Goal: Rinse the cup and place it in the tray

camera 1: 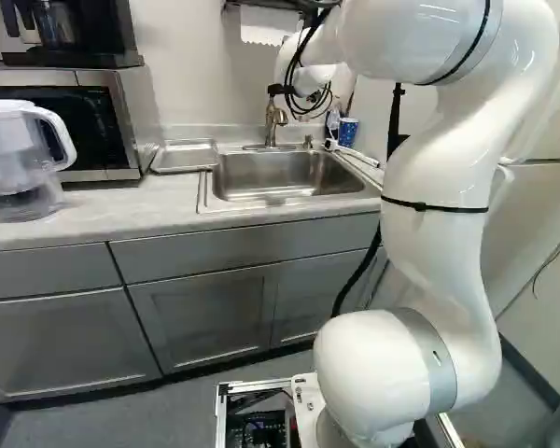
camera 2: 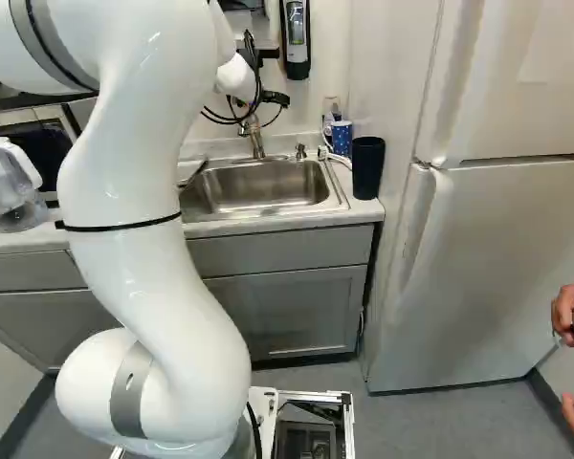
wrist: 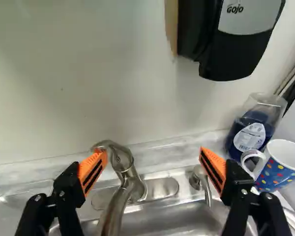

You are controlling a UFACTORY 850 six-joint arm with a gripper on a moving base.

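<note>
Part of my black gripper (camera 1: 276, 90) shows in the left base view, high by the faucet; the wrist hides its tips. In the wrist view the gripper (wrist: 152, 167) is open, its orange pads wide apart with nothing held. The metal faucet (wrist: 130, 182) shows beyond and between the fingers. A blue cup with coloured dots stands upright beyond one finger, handle toward it; it is also the blue cup (camera 2: 341, 137) right of the sink. The sink (camera 1: 280, 175) lies under the faucet. A shallow metal tray (camera 1: 185, 156) rests on the counter left of it.
A bottle of blue liquid (wrist: 248, 132) stands behind the cup, and a black dispenser (wrist: 226, 44) hangs on the wall. A dark cylinder (camera 2: 368, 167) stands at the counter's right end, near the fridge (camera 2: 488, 268). A water pitcher (camera 1: 19, 159) and a microwave (camera 1: 131, 131) are at the left.
</note>
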